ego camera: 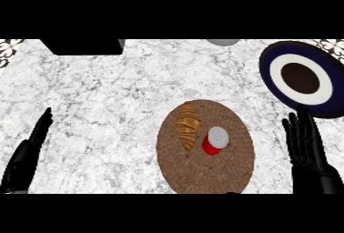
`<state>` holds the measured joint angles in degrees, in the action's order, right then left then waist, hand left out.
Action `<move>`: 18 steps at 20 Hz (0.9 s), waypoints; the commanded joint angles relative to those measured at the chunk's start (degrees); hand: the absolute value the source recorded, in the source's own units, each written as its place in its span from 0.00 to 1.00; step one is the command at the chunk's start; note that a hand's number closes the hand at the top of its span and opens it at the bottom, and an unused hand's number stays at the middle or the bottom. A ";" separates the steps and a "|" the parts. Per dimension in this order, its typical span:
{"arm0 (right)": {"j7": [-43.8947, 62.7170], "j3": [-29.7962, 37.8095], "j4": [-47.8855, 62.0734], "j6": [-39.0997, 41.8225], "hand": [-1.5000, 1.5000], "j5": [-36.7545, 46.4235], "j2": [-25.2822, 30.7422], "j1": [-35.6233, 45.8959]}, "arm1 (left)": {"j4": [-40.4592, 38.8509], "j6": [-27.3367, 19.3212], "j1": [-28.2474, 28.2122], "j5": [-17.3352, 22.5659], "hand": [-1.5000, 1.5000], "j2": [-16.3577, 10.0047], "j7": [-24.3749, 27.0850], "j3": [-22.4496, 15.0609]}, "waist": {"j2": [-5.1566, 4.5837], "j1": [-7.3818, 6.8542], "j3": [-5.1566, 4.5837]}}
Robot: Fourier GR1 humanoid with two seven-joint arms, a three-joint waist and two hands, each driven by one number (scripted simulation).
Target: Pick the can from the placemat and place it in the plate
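A red can with a silver top stands upright on the brown round placemat, right of a croissant. The dark blue plate with a white ring and dark centre lies at the far right of the marble counter. My right hand is open, fingers straight and pointing away, to the right of the placemat and just below the plate; it touches nothing. My left hand rests open at the left edge, far from the can.
A black box sits at the counter's back left. A grey rounded object shows at the back edge. The croissant lies close beside the can on its left.
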<state>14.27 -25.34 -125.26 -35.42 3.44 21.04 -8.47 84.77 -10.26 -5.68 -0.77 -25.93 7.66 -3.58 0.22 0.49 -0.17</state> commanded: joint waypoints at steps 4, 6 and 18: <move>24.03 -0.04 -5.56 6.40 0.00 6.05 10.20 4.56 | -2.37 -0.02 2.82 -0.57 0.50 0.74 0.05 1.17 | -0.26 -0.47 -0.03; 30.30 2.66 -5.64 10.40 0.00 3.66 13.15 7.73 | -1.38 2.19 -0.11 -0.39 0.50 -0.46 1.22 0.60 | -0.25 -1.10 -0.01; 39.34 3.27 8.50 28.15 0.00 -5.98 12.06 21.67 | 0.55 2.46 0.78 -1.58 0.50 1.26 -0.44 2.54 | -0.29 -1.09 0.16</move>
<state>51.80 -22.09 -120.44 -12.96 -0.06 32.82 10.45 85.58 -8.23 -4.89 -2.36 -24.82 6.88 -2.13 -0.07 -0.67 -0.04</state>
